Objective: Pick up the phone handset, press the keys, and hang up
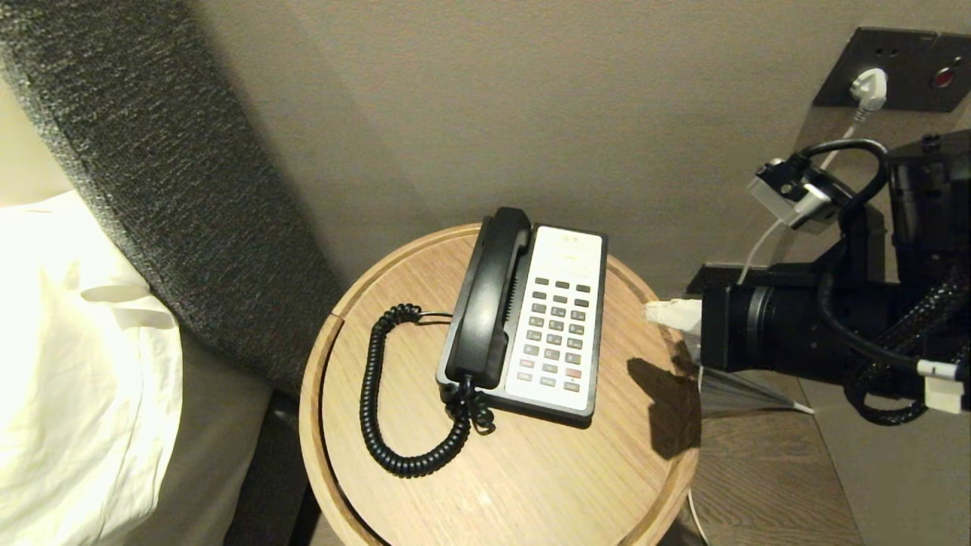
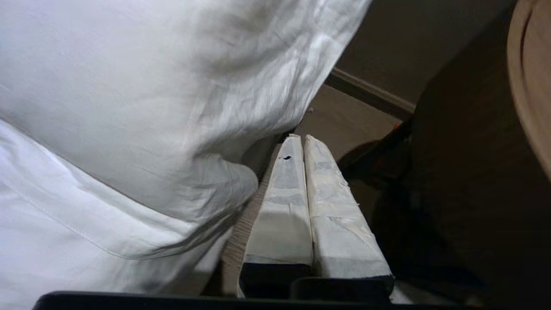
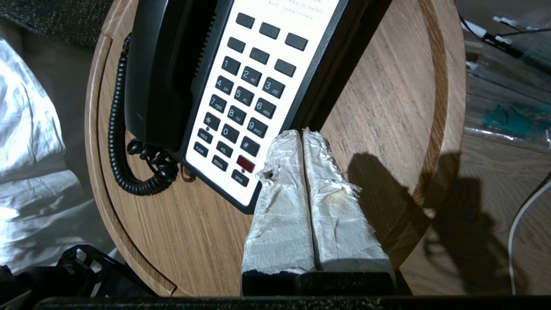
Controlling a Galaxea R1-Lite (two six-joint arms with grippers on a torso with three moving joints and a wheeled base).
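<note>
The glossy black phone handset (image 1: 489, 296) lies in its cradle on the left side of the black-and-white phone base (image 1: 565, 254). Its coiled cord (image 1: 379, 394) loops over the round wooden table (image 1: 531, 485). My right gripper (image 1: 667, 312) hovers at the table's right edge, shut and holding nothing. In the right wrist view its white-wrapped tips (image 3: 301, 133) sit just off the base's near right corner, beside the keys (image 3: 245, 94) and away from the handset (image 3: 150, 73). My left gripper (image 2: 301, 138) is shut and empty, low beside the bed and outside the head view.
White bedding (image 1: 76, 364) and a grey padded headboard (image 1: 167, 174) stand left of the table. A dark wall plate (image 1: 903, 53) with a white plug (image 1: 868, 87) is at the upper right. Beside my left gripper are the bedsheet (image 2: 129, 107) and the table's rim (image 2: 531, 86).
</note>
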